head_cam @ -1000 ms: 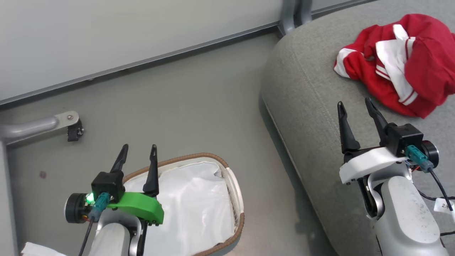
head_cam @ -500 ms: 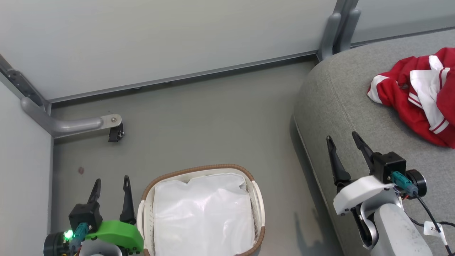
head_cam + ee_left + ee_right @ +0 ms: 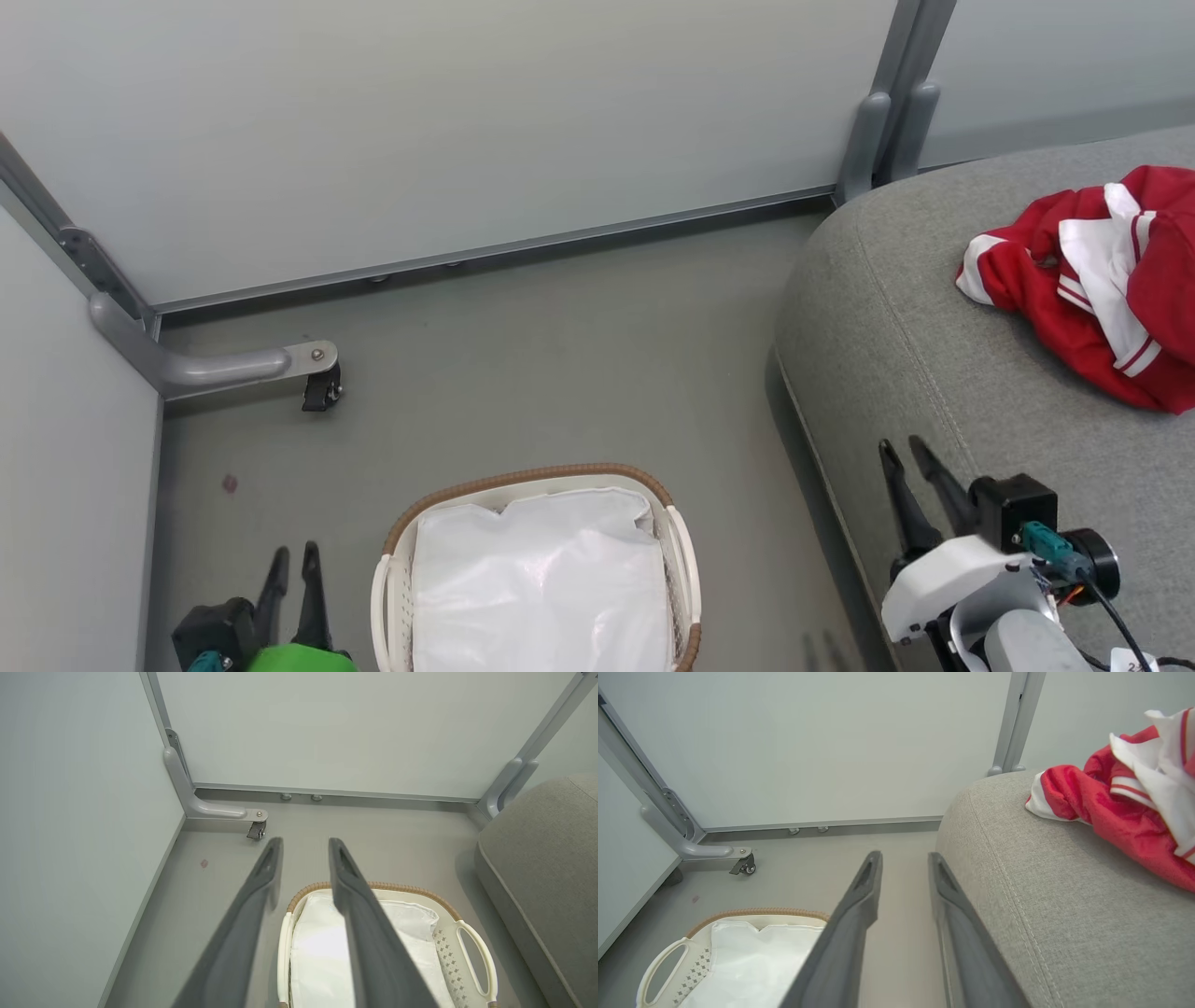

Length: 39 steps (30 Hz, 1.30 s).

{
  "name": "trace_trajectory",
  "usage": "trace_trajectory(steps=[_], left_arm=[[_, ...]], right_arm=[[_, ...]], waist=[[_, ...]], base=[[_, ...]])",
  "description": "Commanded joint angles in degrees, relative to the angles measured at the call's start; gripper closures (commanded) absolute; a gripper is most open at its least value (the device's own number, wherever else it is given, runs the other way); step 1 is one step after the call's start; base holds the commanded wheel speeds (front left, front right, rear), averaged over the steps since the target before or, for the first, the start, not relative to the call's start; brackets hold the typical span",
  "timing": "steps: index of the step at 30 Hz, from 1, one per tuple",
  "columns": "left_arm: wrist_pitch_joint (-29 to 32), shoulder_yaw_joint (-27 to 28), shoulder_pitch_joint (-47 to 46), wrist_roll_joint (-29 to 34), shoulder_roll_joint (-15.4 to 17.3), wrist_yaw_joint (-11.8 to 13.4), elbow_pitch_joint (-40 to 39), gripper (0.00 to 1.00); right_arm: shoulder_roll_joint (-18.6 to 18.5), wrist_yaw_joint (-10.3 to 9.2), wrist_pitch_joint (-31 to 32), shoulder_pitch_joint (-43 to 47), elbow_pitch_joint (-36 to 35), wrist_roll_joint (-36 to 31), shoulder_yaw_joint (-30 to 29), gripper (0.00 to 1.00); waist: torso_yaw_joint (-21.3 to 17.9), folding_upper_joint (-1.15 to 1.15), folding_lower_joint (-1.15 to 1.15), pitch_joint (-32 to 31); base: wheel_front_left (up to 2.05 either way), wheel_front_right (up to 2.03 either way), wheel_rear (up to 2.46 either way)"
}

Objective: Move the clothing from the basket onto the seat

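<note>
Grey floor [image 3: 560, 373] runs under pale walls [image 3: 467, 121]. Red-and-white clothing [image 3: 1092, 271] lies bunched on the seat [image 3: 934, 355] at upper right; the basket [image 3: 392, 560] at bottom centre holds its white liner [image 3: 541, 588]. Left hand [image 3: 294, 551] at lower left and right hand [image 3: 901, 444] at lower right stand spread, empty.

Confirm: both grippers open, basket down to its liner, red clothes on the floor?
Wrong place: head view shows the red clothes on the grey seat. Left gripper and right gripper open, basket down to its liner.

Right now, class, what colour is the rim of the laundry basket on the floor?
The laundry basket's rim is a woven brown band above cream-white sides; the head view shows it best.
</note>
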Motion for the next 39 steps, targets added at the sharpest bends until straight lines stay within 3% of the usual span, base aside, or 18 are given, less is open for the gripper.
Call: trace_trajectory(steps=[1, 39], left_arm=[[0.1, 0.0, 0.0, -0.1, -0.1, 0.0, 0.4, 1.0], [9.4, 2.4, -2.7, -34.3, 0.0, -1.0, -5.0, 1.0]], right_arm=[[0.1, 0.0, 0.0, 0.3, 0.4, 0.0, 0.0, 1.0], [-0.1, -0.02, 9.4, 1.7, -4.5, 37.2, -3.5, 1.0]], waist=[[0.0, 0.0, 0.0, 0.0], [0.6, 0.0, 0.0, -0.8]], base=[[0.0, 0.0, 0.0], [0.0, 0.0, 0.0]])
